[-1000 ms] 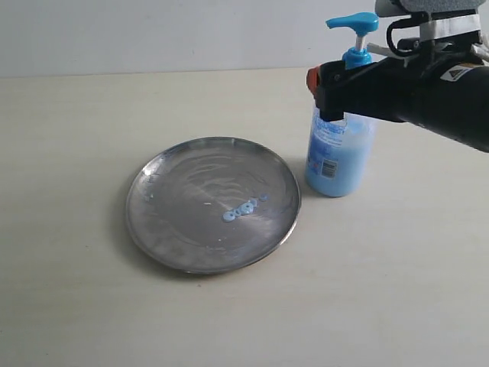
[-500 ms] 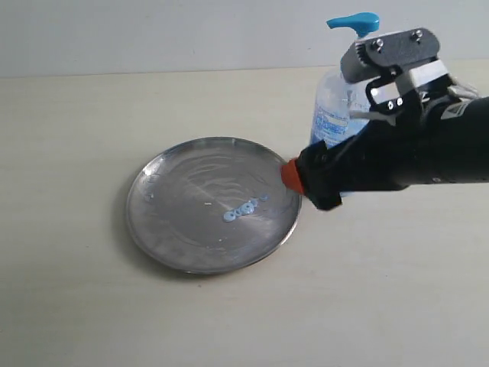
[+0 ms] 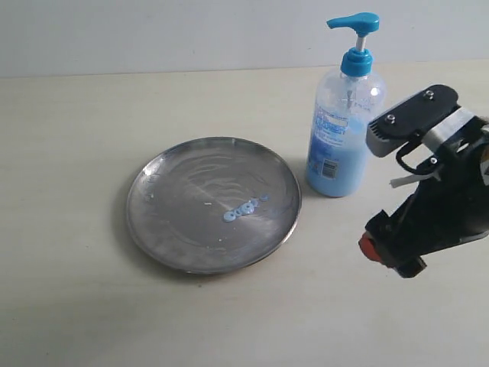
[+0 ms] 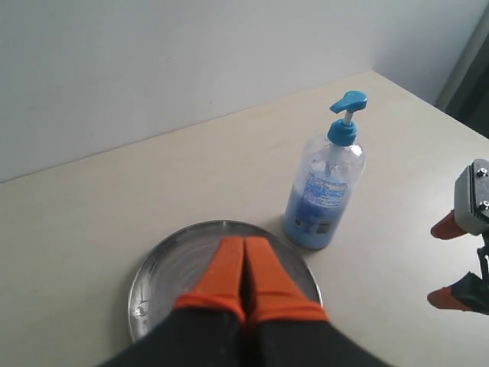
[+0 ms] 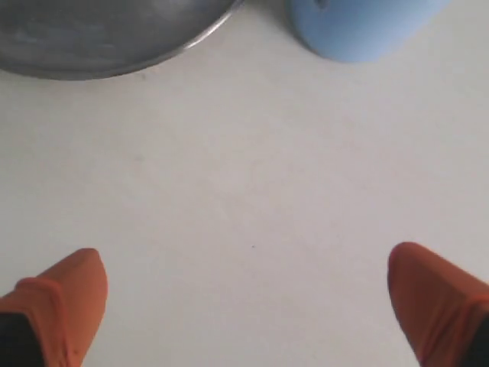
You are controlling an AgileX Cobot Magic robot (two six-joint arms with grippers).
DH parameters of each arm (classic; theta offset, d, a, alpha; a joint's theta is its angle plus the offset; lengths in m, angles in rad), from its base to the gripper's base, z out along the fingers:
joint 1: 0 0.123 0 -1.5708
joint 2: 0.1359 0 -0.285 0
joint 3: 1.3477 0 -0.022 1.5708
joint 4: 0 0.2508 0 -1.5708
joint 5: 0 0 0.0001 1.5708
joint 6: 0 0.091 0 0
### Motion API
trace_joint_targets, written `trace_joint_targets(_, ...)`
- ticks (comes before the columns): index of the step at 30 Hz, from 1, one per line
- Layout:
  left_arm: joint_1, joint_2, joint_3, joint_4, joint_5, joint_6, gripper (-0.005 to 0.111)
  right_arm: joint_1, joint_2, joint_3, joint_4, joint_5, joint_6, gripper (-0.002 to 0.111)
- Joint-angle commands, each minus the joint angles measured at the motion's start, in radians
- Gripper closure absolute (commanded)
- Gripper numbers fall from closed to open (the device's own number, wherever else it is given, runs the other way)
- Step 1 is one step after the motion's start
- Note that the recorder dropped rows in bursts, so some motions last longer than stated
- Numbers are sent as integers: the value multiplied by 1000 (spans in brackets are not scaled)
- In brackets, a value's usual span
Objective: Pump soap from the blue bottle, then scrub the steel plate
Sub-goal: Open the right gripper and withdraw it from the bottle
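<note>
Pale beige matte tabletop, plain white wall along far edge. Soft even light, faint shadows. Dark grey strip past table corner, unidentifiable.

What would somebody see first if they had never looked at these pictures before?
The tall blue bottle stands out first, upright on the table just right of the shiny steel plate in the exterior view. Little blobs of soap lie near the plate's middle. The right tool is open over bare table beside the bottle, holding nothing.
</note>
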Motion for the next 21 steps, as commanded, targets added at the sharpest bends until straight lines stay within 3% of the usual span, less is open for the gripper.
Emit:
trace_joint_targets(1, 2, -41, 3, 13, 36, 0, 106, 0, -110, -6, -81, 19, 83, 14)
trace_joint_targets(16, 2, -167, 3, 13, 84, 0, 106, 0, -513, -6, -106, 23, 85, 16)
trace_joint_targets(18, 2, -167, 3, 13, 101, 0, 106, 0, -551, -6, -106, 25, 85, 22)
trace_joint_targets(21, 2, -167, 3, 8, 130, 0, 106, 0, -616, -6, -106, 28, 85, 46)
